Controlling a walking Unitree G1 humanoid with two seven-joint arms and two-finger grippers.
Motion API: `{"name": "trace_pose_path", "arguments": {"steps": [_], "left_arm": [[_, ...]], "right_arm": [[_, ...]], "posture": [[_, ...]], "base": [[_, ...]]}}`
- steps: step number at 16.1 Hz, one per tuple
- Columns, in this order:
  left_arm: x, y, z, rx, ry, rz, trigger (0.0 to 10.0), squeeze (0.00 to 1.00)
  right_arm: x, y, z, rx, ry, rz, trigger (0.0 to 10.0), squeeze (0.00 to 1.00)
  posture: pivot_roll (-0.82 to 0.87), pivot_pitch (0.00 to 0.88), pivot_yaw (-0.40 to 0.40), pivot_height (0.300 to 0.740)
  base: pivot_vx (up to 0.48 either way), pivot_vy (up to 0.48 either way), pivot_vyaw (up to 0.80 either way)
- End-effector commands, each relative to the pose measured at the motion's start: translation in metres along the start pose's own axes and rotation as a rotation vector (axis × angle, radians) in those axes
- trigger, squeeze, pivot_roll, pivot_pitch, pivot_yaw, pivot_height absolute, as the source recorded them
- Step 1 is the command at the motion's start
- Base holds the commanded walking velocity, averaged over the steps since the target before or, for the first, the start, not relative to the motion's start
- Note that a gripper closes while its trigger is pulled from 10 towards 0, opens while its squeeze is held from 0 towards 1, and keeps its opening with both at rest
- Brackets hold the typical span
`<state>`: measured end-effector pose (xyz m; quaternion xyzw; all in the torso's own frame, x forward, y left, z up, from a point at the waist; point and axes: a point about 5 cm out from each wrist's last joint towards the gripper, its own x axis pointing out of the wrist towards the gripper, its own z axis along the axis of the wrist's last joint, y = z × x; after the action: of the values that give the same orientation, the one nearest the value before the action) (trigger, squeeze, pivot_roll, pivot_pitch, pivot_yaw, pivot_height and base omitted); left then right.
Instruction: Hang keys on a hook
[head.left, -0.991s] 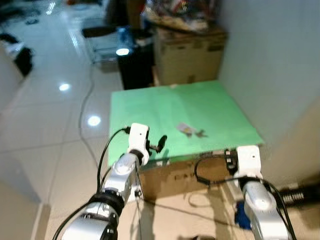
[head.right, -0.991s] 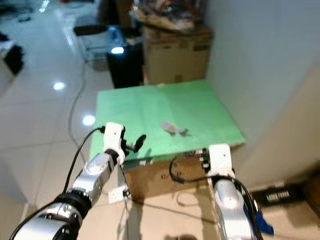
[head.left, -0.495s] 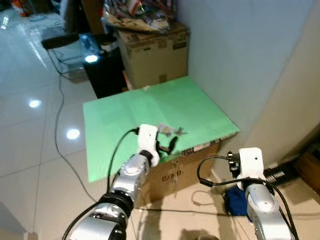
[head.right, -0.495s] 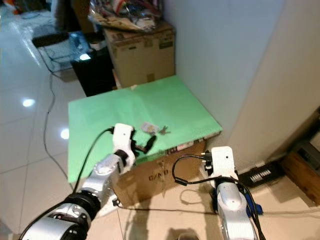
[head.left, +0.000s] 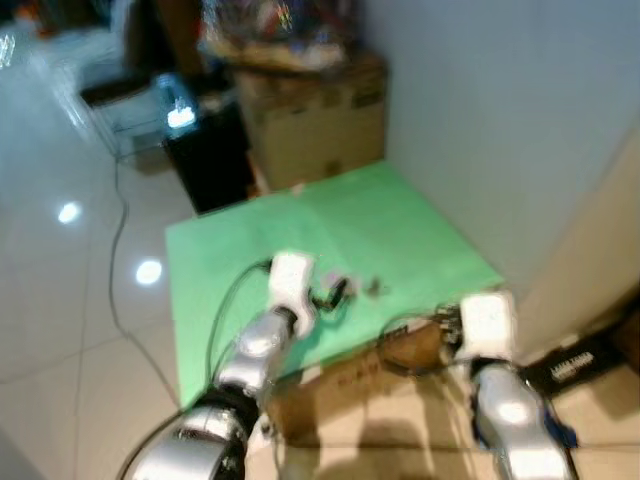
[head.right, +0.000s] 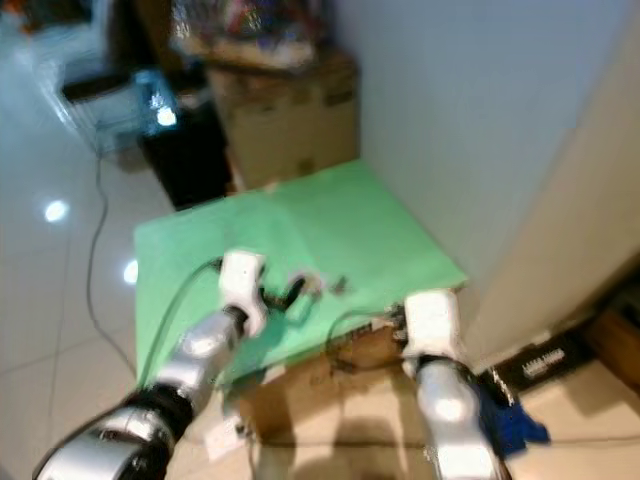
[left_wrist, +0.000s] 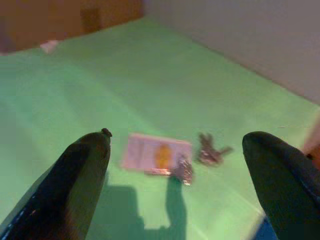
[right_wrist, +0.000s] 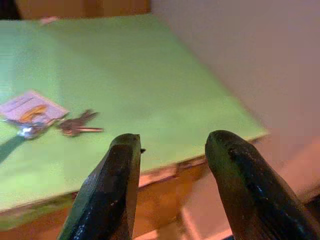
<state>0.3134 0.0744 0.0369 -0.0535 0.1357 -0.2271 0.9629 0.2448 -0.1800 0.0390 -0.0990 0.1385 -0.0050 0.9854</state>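
Note:
A small bunch of keys (left_wrist: 210, 152) with a white tag (left_wrist: 155, 154) lies on a green sheet (head.left: 400, 230) that covers a cardboard box. My left gripper (head.left: 330, 295) hovers open just short of the keys, which sit between its fingers in the left wrist view. My right gripper (right_wrist: 172, 170) is open at the box's near edge, with the keys (right_wrist: 77, 125) off to one side of it on the sheet. The eye views are blurred.
A pale wall (head.left: 500, 120) rises right of the box. Behind the green sheet stand a large cardboard box (head.left: 310, 110) and a black bin (head.left: 205, 150). A cable (head.left: 120, 250) runs over the glossy tiled floor on the left. A black box with white lettering lies at right.
The camera has shifted and blurred. My left gripper has come closer to the keys over the green sheet. My right arm is still by the box's near edge.

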Motion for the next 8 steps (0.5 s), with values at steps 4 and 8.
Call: {"name": "trace_pose_path", "arguments": {"steps": [4,8], "left_arm": [[0.004,-0.006,-0.003,0.004,0.034,0.024,10.0,0.0],[0.007,-0.01,-0.01,-0.051,0.141,0.009,10.0,0.0]], "right_arm": [[-0.001,-0.008,0.001,-0.021,-0.003,-0.017,10.0,0.0],[-0.024,-0.004,-0.023,-0.01,0.075,0.007,10.0,0.0]], "posture": [[-0.26,0.032,0.137,0.74],[-0.26,0.07,0.145,0.74]], "base": [[0.215,0.0,0.0],[0.0,0.0,0.0]]}}
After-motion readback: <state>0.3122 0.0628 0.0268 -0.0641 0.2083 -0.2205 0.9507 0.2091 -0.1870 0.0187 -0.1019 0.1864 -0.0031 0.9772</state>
